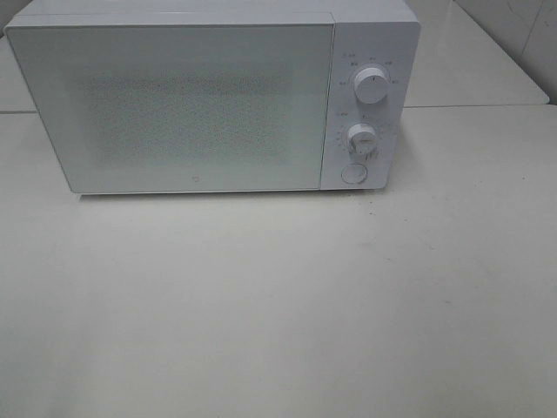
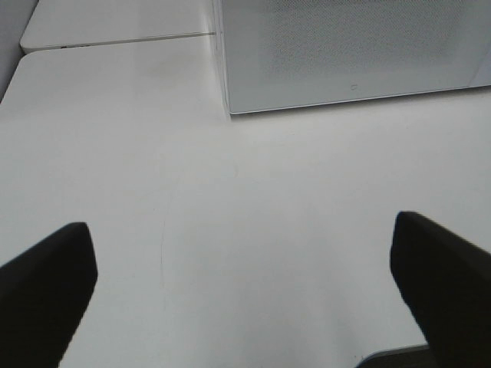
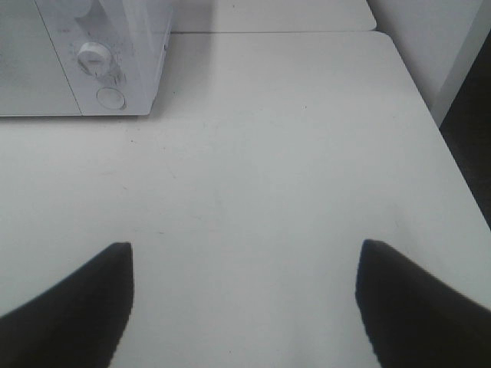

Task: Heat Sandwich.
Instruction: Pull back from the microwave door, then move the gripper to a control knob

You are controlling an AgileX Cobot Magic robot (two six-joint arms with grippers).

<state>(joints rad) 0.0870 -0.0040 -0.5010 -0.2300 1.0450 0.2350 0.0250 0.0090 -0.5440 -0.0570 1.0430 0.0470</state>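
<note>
White table (image 1: pixel 278 305) with a closed microwave (image 1: pixel 174 104); no sandwich in any view.
My left pincer (image 2: pixel 239 222) and right pincer (image 3: pixel 245 245) hang in front of the microwave, both spread wide and empty. The sandwich I cannot see; perhaps it is inside the microwave. I judge it light, soft and easy to squash, so I would take it gently at the crust sides.
</note>
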